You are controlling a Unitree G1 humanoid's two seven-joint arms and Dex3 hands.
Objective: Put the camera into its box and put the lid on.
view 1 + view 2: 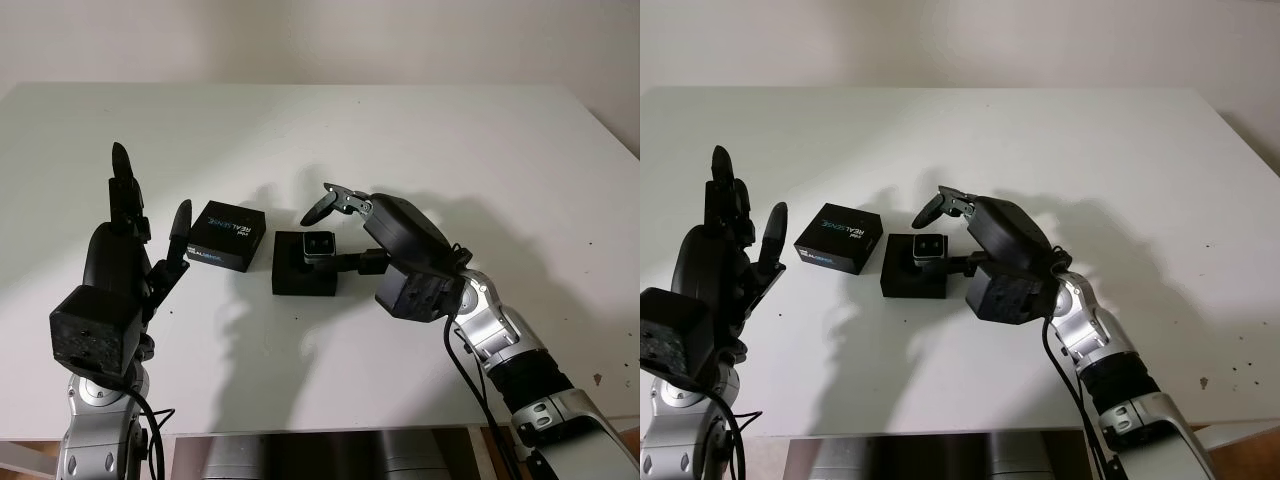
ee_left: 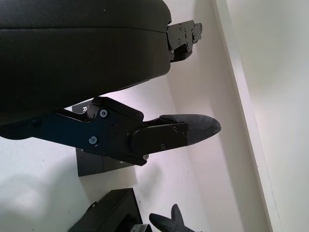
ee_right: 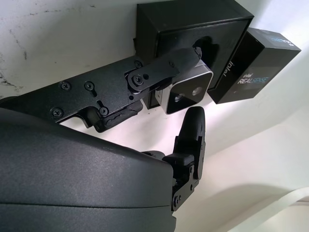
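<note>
White table [image 1: 420,140], seen from the head cam. Near its centre sits the open black box [image 1: 303,272] w/ the small silver camera [image 1: 319,244] at its upper-right part — held above the box recess, lens face up. Right wrist view shows the camera [image 3: 189,90] over the box [image 3: 193,29] interior.

Right hand [image 1: 345,225] comes in from approx 4 o'clock of the box and is on the camera: one finger runs along the box-side face of the camera, another finger [image 3: 192,130] is just off its opposite side, a third [image 1: 325,205] arches above at approx 12 o'clock of the camera. Grip reads as a loose pinch on the camera; exact contact on the far side is unclear.

Lid [image 1: 228,235] — black, "REALSENSE" print on top — lies flat on the table just beside the box at its 10 o'clock, not on it.

Left hand [image 1: 125,255] is raised at approx 9 o'clock of the lid, apart from it, fingers pointing up, holding nothing.
</note>
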